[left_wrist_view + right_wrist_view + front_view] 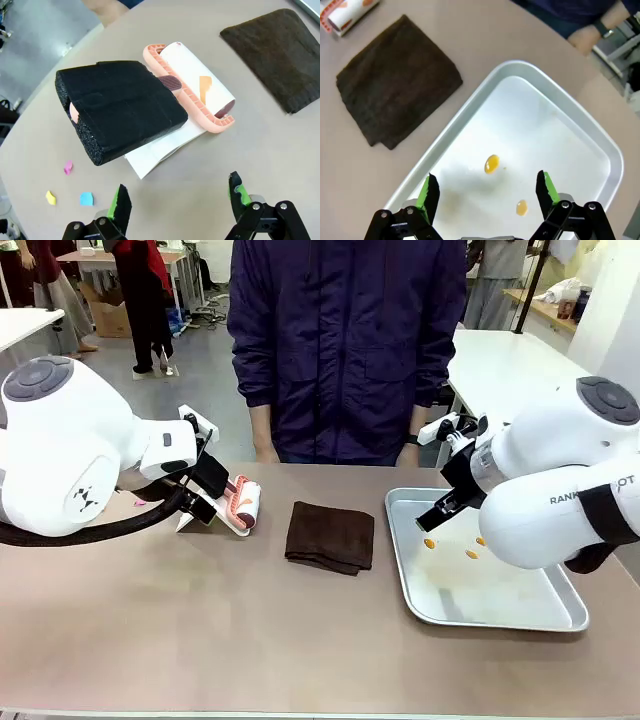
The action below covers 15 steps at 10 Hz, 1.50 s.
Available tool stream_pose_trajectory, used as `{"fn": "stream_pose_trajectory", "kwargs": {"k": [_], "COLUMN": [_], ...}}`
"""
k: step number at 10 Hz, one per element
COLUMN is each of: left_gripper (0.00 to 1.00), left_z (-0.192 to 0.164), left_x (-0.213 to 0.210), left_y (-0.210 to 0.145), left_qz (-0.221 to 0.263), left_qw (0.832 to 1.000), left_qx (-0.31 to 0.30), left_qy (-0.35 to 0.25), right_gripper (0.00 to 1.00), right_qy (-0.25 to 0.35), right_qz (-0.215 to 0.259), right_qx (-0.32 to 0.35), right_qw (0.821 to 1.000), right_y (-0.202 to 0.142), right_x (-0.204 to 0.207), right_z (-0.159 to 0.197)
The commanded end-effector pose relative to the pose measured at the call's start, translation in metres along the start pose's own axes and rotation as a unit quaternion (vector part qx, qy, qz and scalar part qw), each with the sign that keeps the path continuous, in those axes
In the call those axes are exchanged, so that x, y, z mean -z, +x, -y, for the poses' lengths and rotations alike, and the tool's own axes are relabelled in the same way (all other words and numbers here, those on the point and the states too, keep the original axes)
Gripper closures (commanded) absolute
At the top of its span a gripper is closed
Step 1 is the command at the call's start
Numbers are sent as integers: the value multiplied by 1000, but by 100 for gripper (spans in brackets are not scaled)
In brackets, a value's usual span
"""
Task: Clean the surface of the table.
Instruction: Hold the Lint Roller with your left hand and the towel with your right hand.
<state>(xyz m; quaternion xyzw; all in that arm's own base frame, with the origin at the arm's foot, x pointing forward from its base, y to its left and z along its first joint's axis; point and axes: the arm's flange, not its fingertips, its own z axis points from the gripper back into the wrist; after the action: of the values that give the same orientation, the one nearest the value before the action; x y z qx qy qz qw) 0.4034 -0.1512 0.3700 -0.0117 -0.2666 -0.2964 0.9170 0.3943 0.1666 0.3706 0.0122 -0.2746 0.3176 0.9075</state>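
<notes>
Gaping wide and empty, left gripper [177, 187] hangs near lint roller [192, 82], right gripper [486, 181] over tray [545, 125].

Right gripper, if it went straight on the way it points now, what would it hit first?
Probably the floor of the metal tray, near the orange drops. The right gripper, open, points down into it, though depth is hard to judge.

Colours on our brownish-taupe table [200, 630]
We note a dark brown cloth [330, 536], a silver tray [545, 130] spotted with orange drops [491, 163], a white roller [192, 75] in a salmon-pink frame [187, 94], a black foam block [120, 107], and pink, yellow and blue scraps [86, 198].
</notes>
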Motion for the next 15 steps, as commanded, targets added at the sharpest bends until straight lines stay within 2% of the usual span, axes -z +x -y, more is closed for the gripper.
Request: {"fn": "stream_pose_trajectory", "kwargs": {"k": [1,13,14,15], "left_gripper": [0,0,0,0], "left_z": [0,0,-2,-4], "left_x": [0,0,-11,-22], "left_y": [0,0,-5,-12], "left_qz": [0,0,-6,-65], "left_qw": [1000,1000,999,995], "left_qx": [0,0,5,17], "left_qy": [0,0,-31,-75], "right_gripper": [0,0,0,0], "right_qy": [0,0,52,77], "right_qz": [0,0,-16,-44], "right_qx": [0,0,39,96], "right_qw": [1000,1000,998,991], "right_y": [0,0,2,6], "right_x": [0,0,-8,-17], "right_z": [0,0,2,3]}}
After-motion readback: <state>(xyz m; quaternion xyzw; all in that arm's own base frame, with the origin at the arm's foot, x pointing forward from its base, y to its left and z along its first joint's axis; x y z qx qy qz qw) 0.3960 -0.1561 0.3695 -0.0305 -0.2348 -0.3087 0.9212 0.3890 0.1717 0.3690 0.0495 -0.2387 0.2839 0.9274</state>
